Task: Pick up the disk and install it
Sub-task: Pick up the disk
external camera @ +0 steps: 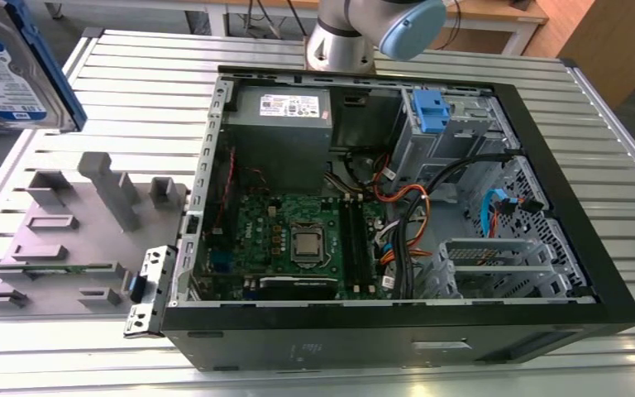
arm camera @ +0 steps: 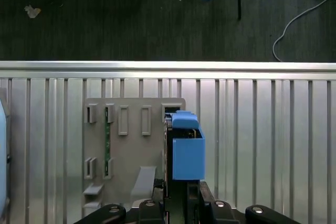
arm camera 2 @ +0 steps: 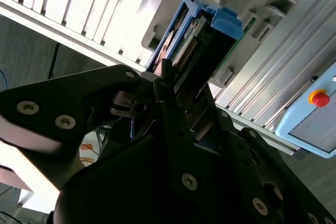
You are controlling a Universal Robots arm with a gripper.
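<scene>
1. Exterior view: the disk (external camera: 7,70) is hanging at the exterior view's far left, apart from the computer case (external camera: 406,331), label print illegible.
2. Second wrist view: the tool (arm camera 2: 173,82) is clenching the disk edge-on.
3. First wrist view: it is hovering by the grey fixture plate (arm camera: 131,145); likely stiff, dense, shock-sensitive, best gripped by its edges.

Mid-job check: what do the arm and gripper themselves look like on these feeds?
The arm is a silver-grey tube with a rounded light-blue joint cap. In the second wrist view, the gripper is matte black, built from angular linkage plates and slim dark fingers, fastened with round silver screw heads.
</scene>
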